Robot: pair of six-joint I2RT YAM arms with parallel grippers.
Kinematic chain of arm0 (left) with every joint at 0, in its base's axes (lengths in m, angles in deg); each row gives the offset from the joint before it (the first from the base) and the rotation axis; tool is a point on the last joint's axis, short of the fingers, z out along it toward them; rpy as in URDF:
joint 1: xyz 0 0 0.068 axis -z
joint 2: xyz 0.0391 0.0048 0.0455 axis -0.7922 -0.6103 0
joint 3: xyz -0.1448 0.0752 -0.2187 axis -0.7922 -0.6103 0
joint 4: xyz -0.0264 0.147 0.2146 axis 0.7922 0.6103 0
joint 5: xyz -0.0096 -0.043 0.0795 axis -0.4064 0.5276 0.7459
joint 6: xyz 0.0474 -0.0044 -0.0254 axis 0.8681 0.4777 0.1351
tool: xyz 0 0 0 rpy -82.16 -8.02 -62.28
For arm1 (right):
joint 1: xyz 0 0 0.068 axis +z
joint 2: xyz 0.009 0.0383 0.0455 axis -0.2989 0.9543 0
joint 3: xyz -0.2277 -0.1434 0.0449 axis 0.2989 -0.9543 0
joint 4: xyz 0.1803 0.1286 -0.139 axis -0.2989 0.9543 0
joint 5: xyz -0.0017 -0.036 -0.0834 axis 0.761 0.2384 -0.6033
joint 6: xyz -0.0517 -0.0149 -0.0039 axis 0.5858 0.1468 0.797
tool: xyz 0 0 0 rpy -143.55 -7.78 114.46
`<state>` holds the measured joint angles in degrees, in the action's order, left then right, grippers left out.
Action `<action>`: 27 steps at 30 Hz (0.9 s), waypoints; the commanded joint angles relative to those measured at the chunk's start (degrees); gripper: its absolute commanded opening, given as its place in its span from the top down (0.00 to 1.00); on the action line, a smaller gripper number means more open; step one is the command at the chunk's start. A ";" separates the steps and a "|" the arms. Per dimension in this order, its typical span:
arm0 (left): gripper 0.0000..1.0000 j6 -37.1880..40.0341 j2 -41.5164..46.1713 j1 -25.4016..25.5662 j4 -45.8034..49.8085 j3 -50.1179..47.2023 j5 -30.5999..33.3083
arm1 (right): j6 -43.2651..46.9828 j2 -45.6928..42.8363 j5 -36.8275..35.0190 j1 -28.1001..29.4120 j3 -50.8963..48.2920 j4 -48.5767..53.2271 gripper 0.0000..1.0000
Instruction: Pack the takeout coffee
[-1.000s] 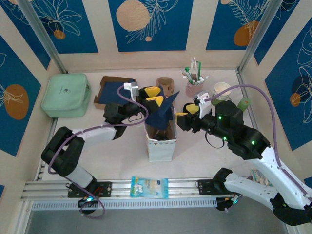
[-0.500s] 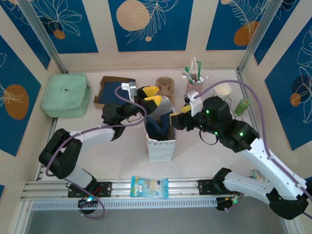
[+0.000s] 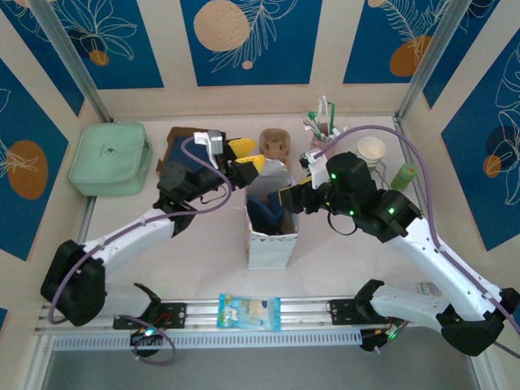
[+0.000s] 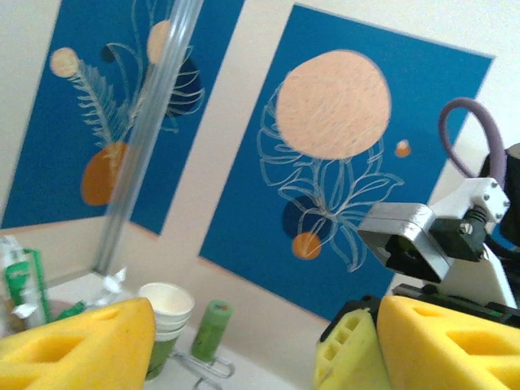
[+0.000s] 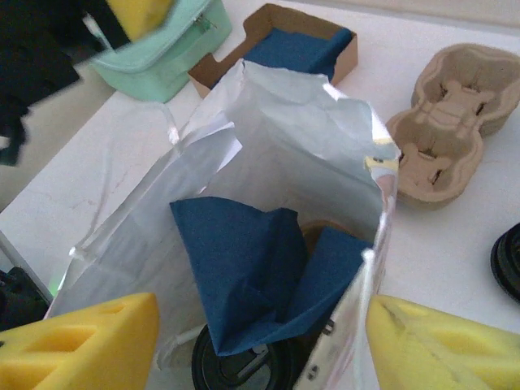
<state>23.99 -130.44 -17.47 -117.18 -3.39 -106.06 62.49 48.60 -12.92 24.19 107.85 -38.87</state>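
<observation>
While poised over the paper bag (image 5: 268, 138), spreads right fingers (image 5: 89, 345) wide, empty.
Shows lid of takeout coffee (image 5: 223, 367) under blue napkin (image 5: 252, 268) inside; splays left fingers (image 4: 81, 345), empty.

A paper bag (image 3: 270, 244) stands at centre frame in the top view. Behind it, along the back wall from left to right, come a pouch (image 3: 110, 157), a box of napkins (image 3: 183, 143), a cup carrier (image 3: 275, 144), a cup of stirrers (image 3: 322, 138), an open cup (image 3: 371, 150) and a tube (image 3: 404, 175). At bottom centre a snack packet (image 3: 249, 311) lies on the rail (image 3: 305, 318). Inside the bag a folded napkin (image 5: 244, 260) lies over the takeout coffee (image 5: 236, 366) — the cup is at the bottom.
</observation>
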 commanded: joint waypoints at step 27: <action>0.15 13.35 9.31 -1.47 54.10 10.86 15.08 | 0.30 7.71 -4.63 -1.88 7.79 7.61 0.21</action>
<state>37.34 -121.07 -18.31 -66.17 5.37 -91.09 61.52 55.46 -15.19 22.60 112.75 -32.81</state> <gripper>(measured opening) 0.847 0.789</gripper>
